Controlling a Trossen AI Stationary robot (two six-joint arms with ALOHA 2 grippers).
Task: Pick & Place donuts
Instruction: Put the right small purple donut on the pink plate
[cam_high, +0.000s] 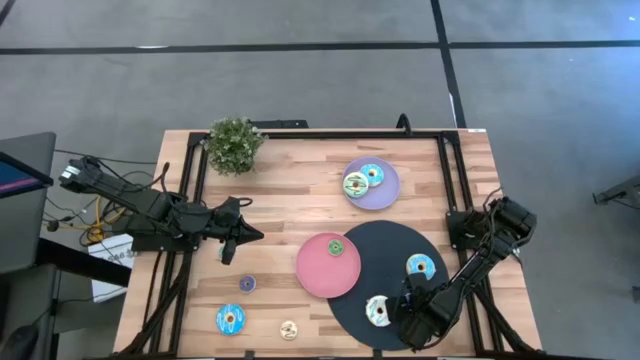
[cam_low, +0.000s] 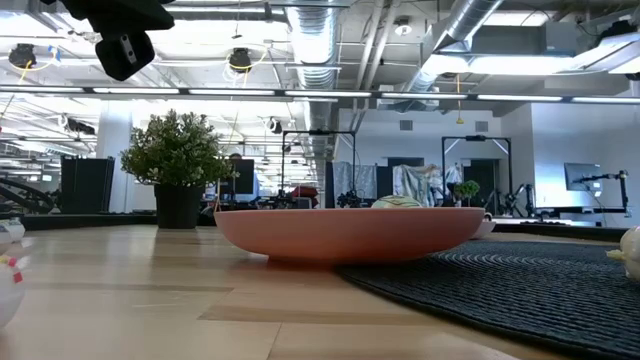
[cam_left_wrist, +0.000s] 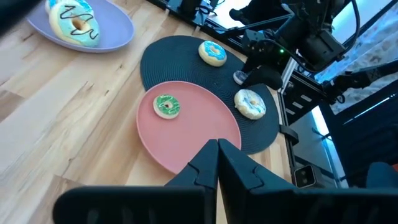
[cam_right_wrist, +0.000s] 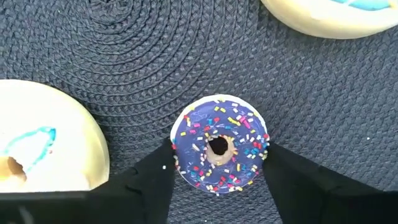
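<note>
Down on the black woven mat (cam_high: 385, 255), the right gripper (cam_right_wrist: 217, 165) sits low near the mat's front edge, its two dark fingers (cam_right_wrist: 149, 177) spread to either side of a small purple-iced donut (cam_right_wrist: 219, 144) with sprinkles; they look close to its rim, though contact is hard to judge. That donut lies flat on the mat between a larger white donut with blue icing lines (cam_right_wrist: 37, 143) and a blue-iced donut (cam_high: 420, 266). A small green donut (cam_high: 336, 247) rests on the pink plate (cam_high: 322, 272), and two large donuts (cam_high: 363, 179) share the lilac plate (cam_high: 388, 192). On the bare wood near the front lie a blue donut (cam_high: 230, 319), a small purple one (cam_high: 247, 284) and a small yellow one (cam_high: 288, 329). The left gripper (cam_high: 245, 236) hovers over the table's left half, fingertips pressed together, holding nothing. A potted plant (cam_high: 235, 143) stands at the back.
</note>
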